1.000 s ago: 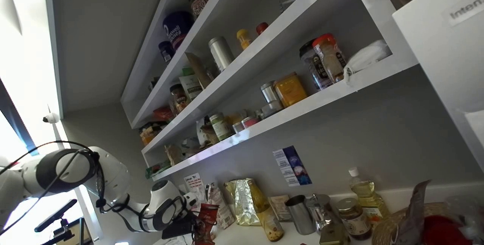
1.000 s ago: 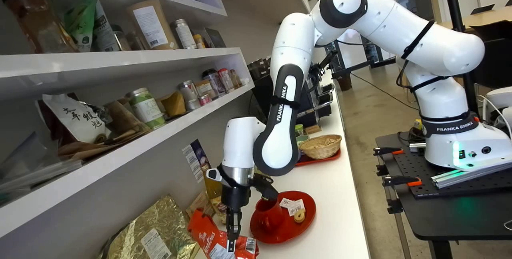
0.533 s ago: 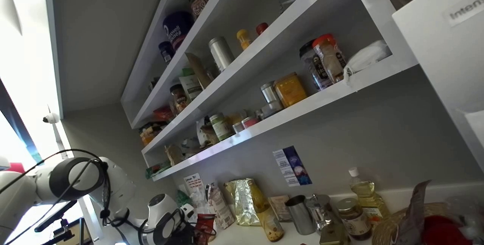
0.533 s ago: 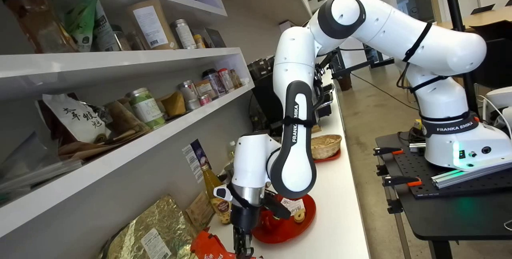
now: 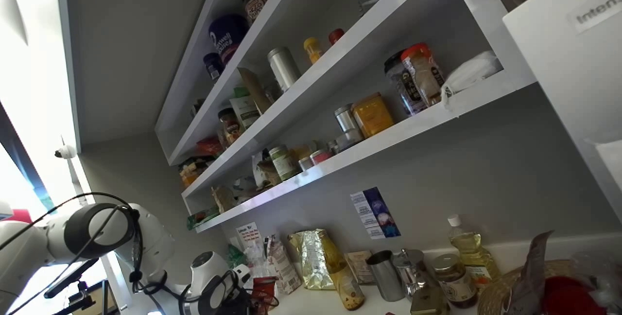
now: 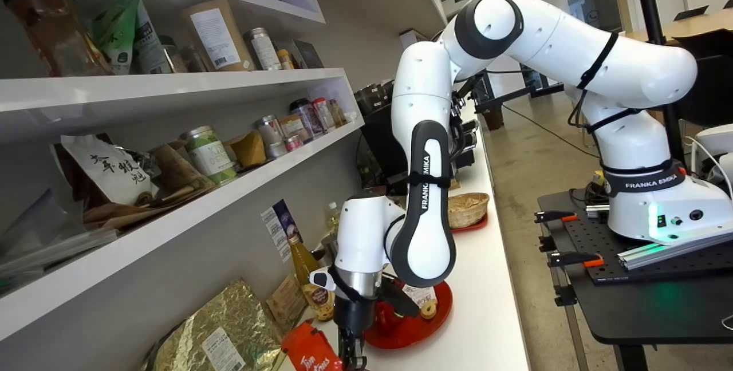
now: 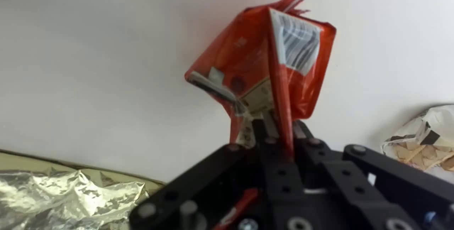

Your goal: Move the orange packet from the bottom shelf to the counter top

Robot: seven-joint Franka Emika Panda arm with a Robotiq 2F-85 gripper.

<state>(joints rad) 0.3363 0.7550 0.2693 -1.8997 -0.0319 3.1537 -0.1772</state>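
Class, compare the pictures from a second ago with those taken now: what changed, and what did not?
The arm has come down, bringing the gripper and the orange packet lower toward the counter top in both exterior views. The gripper keeps its hold on the orange packet; nothing was let go. The green can on the bottom shelf, the gold foil bag and the red plate stayed put.

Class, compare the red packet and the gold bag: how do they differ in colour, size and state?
The packet is red; the gold bag is metallic gold. The packet looks smaller than the gold bag. The packet is pinched in the tool, while the gold bag stands by the wall, apart from the tool. Both are glossy, creased and carry a pale printed patch.
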